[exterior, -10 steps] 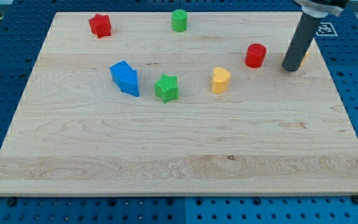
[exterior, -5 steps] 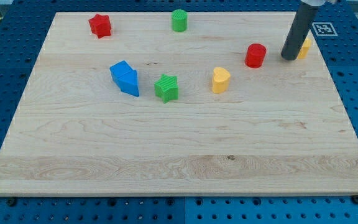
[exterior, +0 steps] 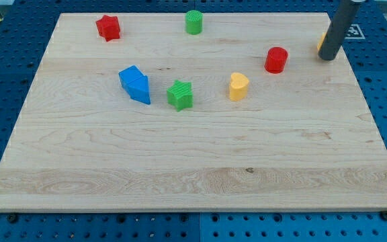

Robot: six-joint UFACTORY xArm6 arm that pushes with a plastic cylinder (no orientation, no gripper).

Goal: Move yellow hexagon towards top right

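My tip rests at the bench's far right, touching the yellow hexagon, which peeks out just left of the rod, mostly hidden. I carry no gripper, only this rod. The push looks nearly finished; next, a short nudge farther right and away.

Lab bench, blue pegboard (fiducial tag)

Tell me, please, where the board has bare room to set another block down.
The widest bare stretch runs below the blue block, green star and yellow heart, down to the board's bottom edge. It is crowded at top right, where my tip stands against the yellow hexagon, near the red cylinder.
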